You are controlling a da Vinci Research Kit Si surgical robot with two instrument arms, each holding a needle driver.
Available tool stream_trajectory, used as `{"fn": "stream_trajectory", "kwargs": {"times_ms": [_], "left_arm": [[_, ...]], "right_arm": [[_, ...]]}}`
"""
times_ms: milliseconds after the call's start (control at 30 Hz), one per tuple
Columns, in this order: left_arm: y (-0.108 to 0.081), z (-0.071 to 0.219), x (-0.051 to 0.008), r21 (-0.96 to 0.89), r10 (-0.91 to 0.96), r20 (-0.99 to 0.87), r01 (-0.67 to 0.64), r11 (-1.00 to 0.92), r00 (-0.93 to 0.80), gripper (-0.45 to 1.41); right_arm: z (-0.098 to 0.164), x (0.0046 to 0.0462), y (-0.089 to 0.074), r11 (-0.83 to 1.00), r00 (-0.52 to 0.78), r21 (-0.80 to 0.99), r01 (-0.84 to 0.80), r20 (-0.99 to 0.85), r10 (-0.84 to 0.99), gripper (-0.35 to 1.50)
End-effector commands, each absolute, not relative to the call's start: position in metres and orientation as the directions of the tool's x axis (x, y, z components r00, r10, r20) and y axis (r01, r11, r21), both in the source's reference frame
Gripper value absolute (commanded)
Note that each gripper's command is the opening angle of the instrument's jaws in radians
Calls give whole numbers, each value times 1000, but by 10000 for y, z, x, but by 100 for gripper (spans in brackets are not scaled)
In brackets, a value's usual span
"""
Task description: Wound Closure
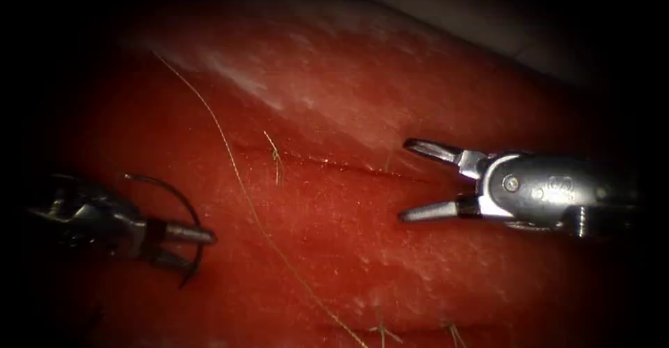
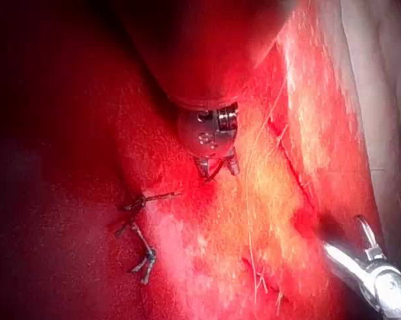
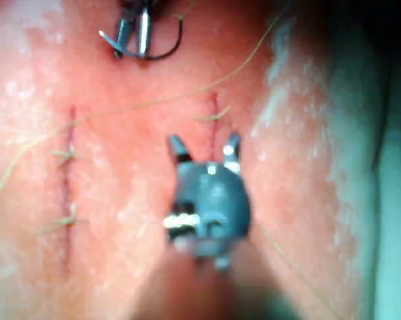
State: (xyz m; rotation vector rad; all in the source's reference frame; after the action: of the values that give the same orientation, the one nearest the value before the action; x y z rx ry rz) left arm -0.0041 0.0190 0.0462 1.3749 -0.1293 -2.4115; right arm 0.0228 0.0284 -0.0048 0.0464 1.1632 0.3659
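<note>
A: With the needle (image 1: 182,212) lying across them near the middle of its curve, the left tool's fingers (image 1: 188,245) are parted, left of the cut (image 1: 327,163). It's out of the tissue (image 1: 390,97).

B: The right tool's fingers (image 1: 410,180) are spread apart, holding nothing.

A: The needle might twist; the thread (image 1: 240,180) could snag.
</note>
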Motion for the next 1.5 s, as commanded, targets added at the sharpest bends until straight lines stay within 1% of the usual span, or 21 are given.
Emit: {"fn": "stream_trajectory", "kwargs": {"times_ms": [33,133,167,200,233,267,367,400,467,533,633,800,867,1033,1133,1333,1500], "left_arm": [[186,468,-49,251,-349,-815,261,-932,-463,42],[187,469,-51,252,-353,-816,269,-930,-457,39],[187,469,-51,252,-353,-819,269,-929,-453,27],[186,469,-49,259,-365,-817,281,-924,-446,6],[184,469,-47,274,-382,-813,290,-917,-439,-19],[181,469,-44,304,-416,-803,307,-902,-426,-35],[173,470,-38,318,-431,-797,313,-895,-423,-35],[171,470,-34,299,-407,-801,295,-907,-439,-35],[172,469,-34,299,-413,-779,300,-906,-472,-35],[175,467,-35,298,-414,-762,299,-907,-498,-35],[184,458,-37,298,-393,-747,258,-919,-537,-35],[196,439,-41,305,-386,-737,236,-923,-556,-35],[203,424,-47,321,-396,-741,232,-918,-542,-35],[211,402,-62,332,-405,-771,233,-914,-491,-35],[221,383,-83,369,-438,-802,239,-898,-407,-35],[229,371,-107,422,-502,-794,284,-861,-343,-35],[237,375,-133,482,-568,-764,315,-818,-306,-35]], "right_arm": [[-43,237,285,940,343,220,-259,-889,303,111],[-43,238,285,940,343,220,-260,-889,303,111],[-43,238,285,940,344,220,-260,-889,303,111],[-43,238,285,940,344,220,-260,-889,303,111],[-43,238,285,940,344,220,-260,-889,303,111],[-43,238,285,940,344,220,-260,-889,303,111],[-43,239,285,940,340,220,-259,-890,302,111],[-44,239,284,941,339,222,-257,-891,302,108],[-46,240,285,933,329,244,-265,-886,326,106],[-49,241,286,914,312,295,-279,-872,377,104],[-57,242,292,868,280,382,-316,-837,470,104],[-70,243,301,777,221,517,-359,-762,609,104],[-77,243,307,723,190,580,-375,-716,672,104],[-79,243,314,634,139,677,-373,-635,760,103],[-71,245,324,506,89,802,-317,-505,858,101],[-61,259,342,430,90,870,-240,-421,903,99],[-53,287,351,400,98,892,-209,-388,917,98]]}}
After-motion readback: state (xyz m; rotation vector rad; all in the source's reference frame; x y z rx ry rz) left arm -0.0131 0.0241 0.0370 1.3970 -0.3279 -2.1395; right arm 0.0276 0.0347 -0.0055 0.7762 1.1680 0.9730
